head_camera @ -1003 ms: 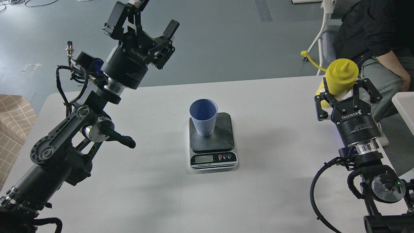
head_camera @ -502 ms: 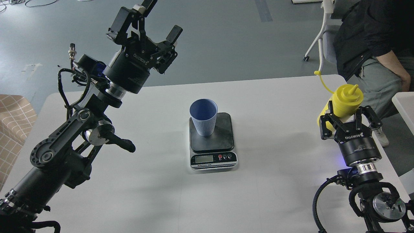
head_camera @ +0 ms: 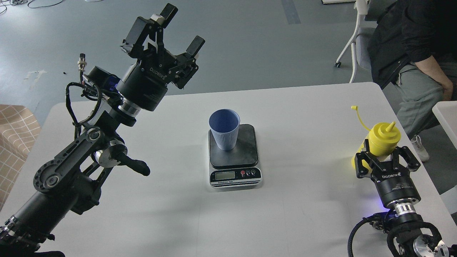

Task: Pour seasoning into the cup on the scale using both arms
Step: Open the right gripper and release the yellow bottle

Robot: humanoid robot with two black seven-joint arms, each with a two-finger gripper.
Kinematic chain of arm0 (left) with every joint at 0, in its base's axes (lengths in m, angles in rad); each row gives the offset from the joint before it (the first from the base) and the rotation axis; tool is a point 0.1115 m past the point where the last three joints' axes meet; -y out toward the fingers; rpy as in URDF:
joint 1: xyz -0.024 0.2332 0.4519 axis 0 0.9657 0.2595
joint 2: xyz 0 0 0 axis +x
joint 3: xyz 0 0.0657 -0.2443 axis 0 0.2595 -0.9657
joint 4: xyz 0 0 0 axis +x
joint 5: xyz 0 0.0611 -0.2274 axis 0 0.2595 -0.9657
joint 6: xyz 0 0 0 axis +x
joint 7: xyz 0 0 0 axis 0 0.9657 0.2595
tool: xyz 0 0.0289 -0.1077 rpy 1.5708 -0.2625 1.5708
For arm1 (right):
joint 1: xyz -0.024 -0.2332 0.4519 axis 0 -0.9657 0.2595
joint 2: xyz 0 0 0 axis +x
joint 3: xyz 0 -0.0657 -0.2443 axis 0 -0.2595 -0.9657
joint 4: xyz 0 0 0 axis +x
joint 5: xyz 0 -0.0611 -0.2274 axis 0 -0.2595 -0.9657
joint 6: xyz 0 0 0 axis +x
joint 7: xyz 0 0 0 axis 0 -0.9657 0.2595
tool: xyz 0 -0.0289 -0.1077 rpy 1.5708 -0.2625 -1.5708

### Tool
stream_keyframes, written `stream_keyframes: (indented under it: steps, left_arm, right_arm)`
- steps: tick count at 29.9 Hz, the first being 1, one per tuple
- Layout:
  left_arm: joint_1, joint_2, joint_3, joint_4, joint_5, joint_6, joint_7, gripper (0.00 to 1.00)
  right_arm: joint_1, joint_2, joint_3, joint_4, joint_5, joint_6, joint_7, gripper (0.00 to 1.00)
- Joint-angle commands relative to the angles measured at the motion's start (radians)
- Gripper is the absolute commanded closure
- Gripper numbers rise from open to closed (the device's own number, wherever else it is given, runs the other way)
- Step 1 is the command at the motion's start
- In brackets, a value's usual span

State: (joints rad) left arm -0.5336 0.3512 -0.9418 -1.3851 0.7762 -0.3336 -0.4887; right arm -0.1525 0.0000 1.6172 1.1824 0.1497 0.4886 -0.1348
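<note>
The right pincer (head_camera: 382,161) grips the yellow seasoning (head_camera: 382,141) upright at the table's (head_camera: 303,214) right edge. The left pincer (head_camera: 180,30) hangs open, empty. Next, seemingly: release the bottle on the table.

Seasoning bottle's (head_camera: 382,138) lower body behind right gripper (head_camera: 385,161); scale's (head_camera: 234,151) LCD digits illegible.
</note>
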Motion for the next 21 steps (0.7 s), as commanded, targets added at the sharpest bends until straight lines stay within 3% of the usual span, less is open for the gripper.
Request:
stream_keyframes:
  steps: [1, 3, 8, 21]
  left_arm:
    - [0.000, -0.003, 0.000, 0.000, 0.000, -0.001, 0.000, 0.02]
    - [0.000, -0.005, 0.000, -0.002, 0.000, -0.001, 0.000, 0.02]
    - [0.001, -0.011, 0.000, 0.000, 0.003, -0.001, 0.000, 0.02]
    - [0.003, -0.041, -0.003, 0.000, 0.028, -0.001, 0.000, 0.02]
  right_arm:
    - [-0.010, 0.000, 0.000, 0.010, 0.001, 0.000, 0.000, 0.14]
    - [-0.024, 0.000, -0.002, 0.017, 0.001, 0.000, -0.002, 0.05]
    - [-0.067, 0.000, -0.005, 0.088, 0.002, 0.000, -0.003, 0.01]
    - [-0.303, -0.018, -0.019, 0.393, 0.016, 0.000, -0.003, 0.02]
